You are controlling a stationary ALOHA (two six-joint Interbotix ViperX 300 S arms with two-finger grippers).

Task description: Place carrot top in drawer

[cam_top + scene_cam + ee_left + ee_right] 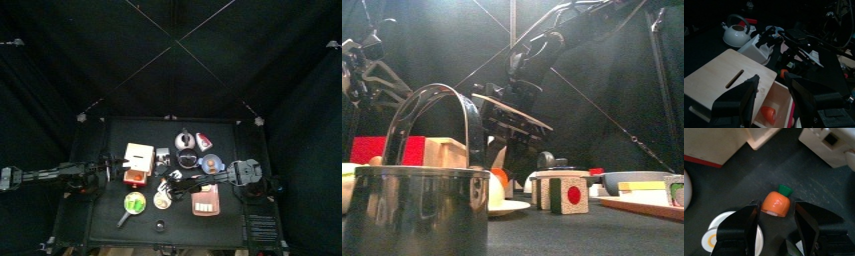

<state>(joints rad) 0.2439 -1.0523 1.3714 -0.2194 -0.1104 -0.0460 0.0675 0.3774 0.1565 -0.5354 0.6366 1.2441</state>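
Note:
The carrot top is a short orange stub with a green tip. It lies on the black table in the right wrist view. My right gripper is open and straddles it, one jaw on each side, not closed on it. The wooden drawer box has a slot in its top, and its drawer is pulled out. My left gripper is open over the drawer. In the top view the box stands left of centre, and my right gripper reaches in beside it.
A white kettle and a white toy block stand beyond the box. A steel pot fills the near front. A white plate lies beside the carrot. A coloured cube and a bowl stand to the right.

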